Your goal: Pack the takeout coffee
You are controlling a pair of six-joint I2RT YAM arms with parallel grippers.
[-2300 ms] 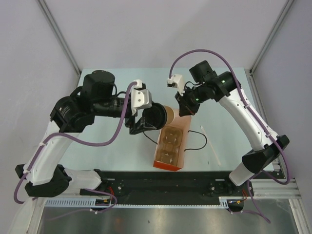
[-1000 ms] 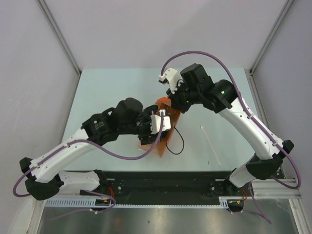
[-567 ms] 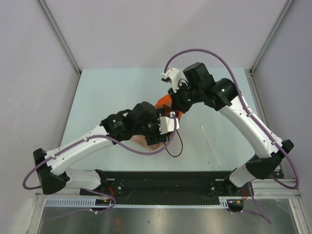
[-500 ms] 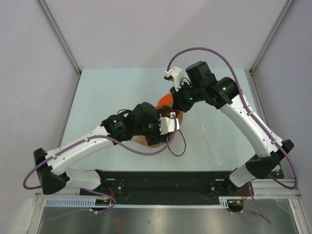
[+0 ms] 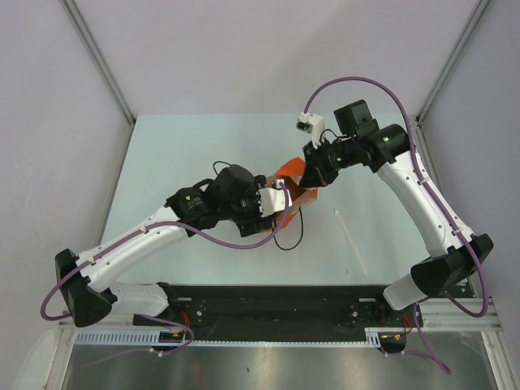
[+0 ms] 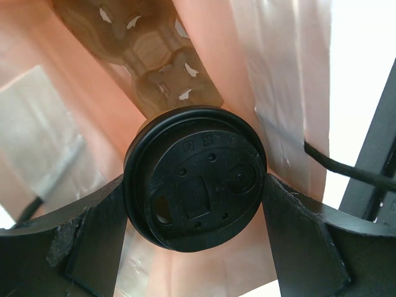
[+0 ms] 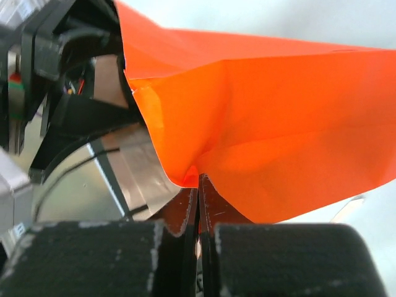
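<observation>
Since half a second ago your right arm has swung rightward. Nearest you, the left gripper [image 6: 195, 207] is clamped on the black-lidded takeout coffee cup [image 6: 195, 173], inside the tall orange paper bag [image 7: 260, 124]; a brown moulded pulp tray [image 6: 154, 68] lies beyond. Farther off, the right gripper [image 7: 198, 204] pinches the bag's rim, jaws together.

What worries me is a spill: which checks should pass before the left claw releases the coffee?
1. Left claw gripping coffee cup: ok.
2. Right claw shut on orange bag edge, mouth held open: ok.
3. Cup inside the bag: ok.
4. Cup seated in pulp carrier: cannot tell.
5. Black lid fully pressed on: cannot tell.
</observation>
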